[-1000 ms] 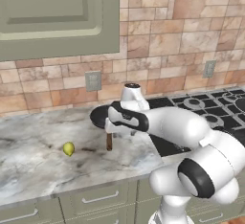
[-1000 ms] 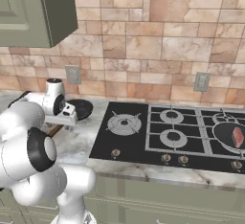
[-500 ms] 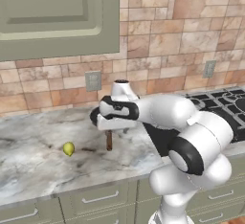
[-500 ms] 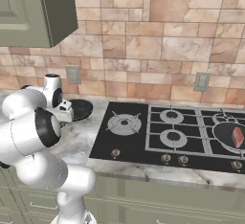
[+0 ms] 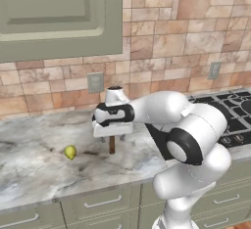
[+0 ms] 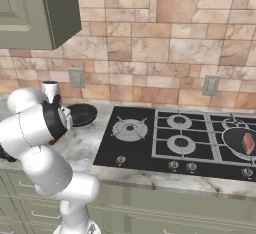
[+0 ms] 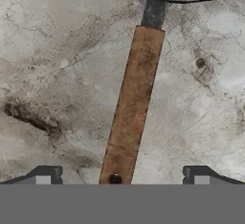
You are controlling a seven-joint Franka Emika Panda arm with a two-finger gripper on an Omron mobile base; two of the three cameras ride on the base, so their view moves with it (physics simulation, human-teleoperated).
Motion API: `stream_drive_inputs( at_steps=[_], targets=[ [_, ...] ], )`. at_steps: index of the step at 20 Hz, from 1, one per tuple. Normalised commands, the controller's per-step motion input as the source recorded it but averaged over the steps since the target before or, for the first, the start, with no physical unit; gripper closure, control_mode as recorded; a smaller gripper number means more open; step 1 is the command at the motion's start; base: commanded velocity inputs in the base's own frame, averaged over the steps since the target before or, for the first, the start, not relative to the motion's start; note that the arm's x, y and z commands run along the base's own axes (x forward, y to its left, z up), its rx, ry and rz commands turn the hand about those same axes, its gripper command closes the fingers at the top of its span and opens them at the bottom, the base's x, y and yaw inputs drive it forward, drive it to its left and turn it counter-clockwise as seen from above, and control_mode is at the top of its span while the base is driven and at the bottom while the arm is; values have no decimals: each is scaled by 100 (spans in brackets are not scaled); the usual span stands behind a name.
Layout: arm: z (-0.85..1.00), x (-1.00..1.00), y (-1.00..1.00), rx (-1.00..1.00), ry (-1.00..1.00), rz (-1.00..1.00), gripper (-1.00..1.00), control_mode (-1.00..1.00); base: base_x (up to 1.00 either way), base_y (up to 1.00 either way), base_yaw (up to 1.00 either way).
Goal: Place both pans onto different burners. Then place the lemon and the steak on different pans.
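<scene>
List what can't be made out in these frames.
- Pan with the wooden handle: bowl cut off by the hand view's top edge; mostly behind the arm in the left base view.
- Gripper: fingertips barely show, height above the handle unclear.
- Steak: too small for detail, right base view.

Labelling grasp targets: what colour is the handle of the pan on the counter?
Brown wood, on the pan handle; the hand view shows it best.

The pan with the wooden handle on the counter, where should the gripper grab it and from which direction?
Grip the brown wooden handle from straight above. It is a long flat strip lying on the counter, and the gripper fingers already stand open on either side of its end.
</scene>
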Motion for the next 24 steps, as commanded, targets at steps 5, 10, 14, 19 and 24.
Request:
stream_drive_inputs(
  at_steps=[5, 10, 14, 19, 24],
  targets=[
    [-4, 0, 1, 0, 0, -8, -100, -100, 0, 0, 0],
    [-6, 1, 0, 0, 0, -8, -100, -100, 0, 0, 0],
    [-17, 0, 0, -1, -1, -6, -100, -100, 0, 0, 0],
    [-14, 0, 0, 0, 0, -6, -100, -100, 0, 0, 0],
    [-9, 0, 0, 0, 0, -5, -100, -100, 0, 0, 0]
  ],
)
